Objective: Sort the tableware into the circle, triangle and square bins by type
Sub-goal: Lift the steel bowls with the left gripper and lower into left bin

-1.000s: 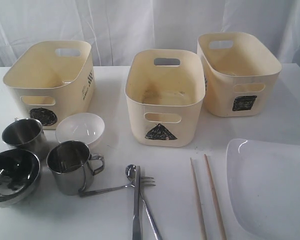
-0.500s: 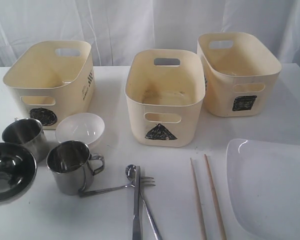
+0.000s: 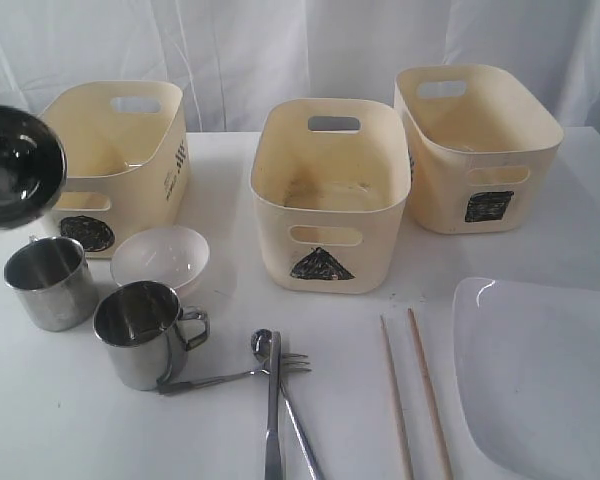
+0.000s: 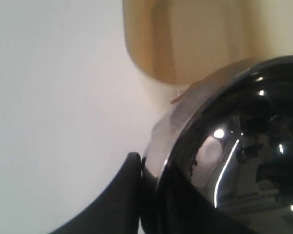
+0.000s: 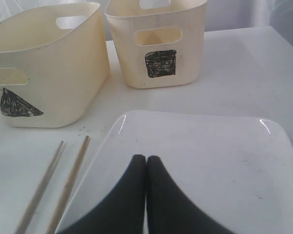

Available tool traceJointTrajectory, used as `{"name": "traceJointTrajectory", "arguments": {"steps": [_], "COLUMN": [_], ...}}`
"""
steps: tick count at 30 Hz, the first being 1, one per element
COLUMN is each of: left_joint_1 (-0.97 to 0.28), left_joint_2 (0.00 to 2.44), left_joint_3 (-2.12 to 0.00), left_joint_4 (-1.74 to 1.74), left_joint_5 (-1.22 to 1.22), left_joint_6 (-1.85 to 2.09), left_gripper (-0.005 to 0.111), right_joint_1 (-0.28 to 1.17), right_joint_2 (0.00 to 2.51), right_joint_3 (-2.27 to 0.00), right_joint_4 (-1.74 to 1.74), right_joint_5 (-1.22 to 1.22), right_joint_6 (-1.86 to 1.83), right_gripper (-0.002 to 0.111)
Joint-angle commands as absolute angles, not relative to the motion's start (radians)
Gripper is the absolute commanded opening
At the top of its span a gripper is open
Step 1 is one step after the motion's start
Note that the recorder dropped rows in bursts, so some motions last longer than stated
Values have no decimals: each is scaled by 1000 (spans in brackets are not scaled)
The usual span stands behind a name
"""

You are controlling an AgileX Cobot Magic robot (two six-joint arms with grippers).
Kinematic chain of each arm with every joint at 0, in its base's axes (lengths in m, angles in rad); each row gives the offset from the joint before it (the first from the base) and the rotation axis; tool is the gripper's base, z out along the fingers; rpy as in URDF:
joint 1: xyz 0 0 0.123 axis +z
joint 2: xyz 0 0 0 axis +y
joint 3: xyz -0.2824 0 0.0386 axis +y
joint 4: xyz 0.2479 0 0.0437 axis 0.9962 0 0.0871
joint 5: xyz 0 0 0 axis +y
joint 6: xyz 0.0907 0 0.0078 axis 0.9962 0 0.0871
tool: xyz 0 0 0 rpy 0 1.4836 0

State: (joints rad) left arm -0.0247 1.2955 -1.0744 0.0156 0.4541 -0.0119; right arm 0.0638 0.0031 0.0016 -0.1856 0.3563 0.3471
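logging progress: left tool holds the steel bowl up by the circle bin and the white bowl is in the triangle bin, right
No: the white bowl sits on the table by the circle bin, not in the triangle bin; the exterior view shows it. The rest stands.

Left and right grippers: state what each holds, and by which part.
The left gripper holds the steel bowl by its rim, off the table. The right gripper is shut on nothing, above the plate.

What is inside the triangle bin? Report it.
Nothing visible in the triangle bin: only its scuffed bare floor. Its near wall hides the floor's front strip.
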Motion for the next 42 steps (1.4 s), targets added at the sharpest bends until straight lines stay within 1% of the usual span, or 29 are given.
{"name": "traceJointTrajectory", "arguments": {"steps": [1, 9, 15, 26, 42], "left_joint_1": [-22, -22, -22, -57, -64], "left_joint_2": [1426, 1691, 1821, 1919, 1929], "left_joint_3": [-1245, -1517, -1627, -1664, -1664], "left_joint_4": [17, 19, -8, -51, -63], "left_joint_5": [414, 404, 404, 394, 410], "left_joint_6": [5, 8, 8, 29, 29], "left_gripper": [0, 0, 0, 0, 0], "right_joint_1": [59, 59, 59, 59, 59], "right_joint_2": [0, 0, 0, 0, 0], "right_joint_3": [0, 0, 0, 0, 0], "right_joint_4": [-188, -188, -188, -188, -188], "right_joint_5": [351, 351, 351, 351, 351], "right_joint_6": [354, 354, 354, 354, 354], "right_gripper": [0, 0, 0, 0, 0]}}
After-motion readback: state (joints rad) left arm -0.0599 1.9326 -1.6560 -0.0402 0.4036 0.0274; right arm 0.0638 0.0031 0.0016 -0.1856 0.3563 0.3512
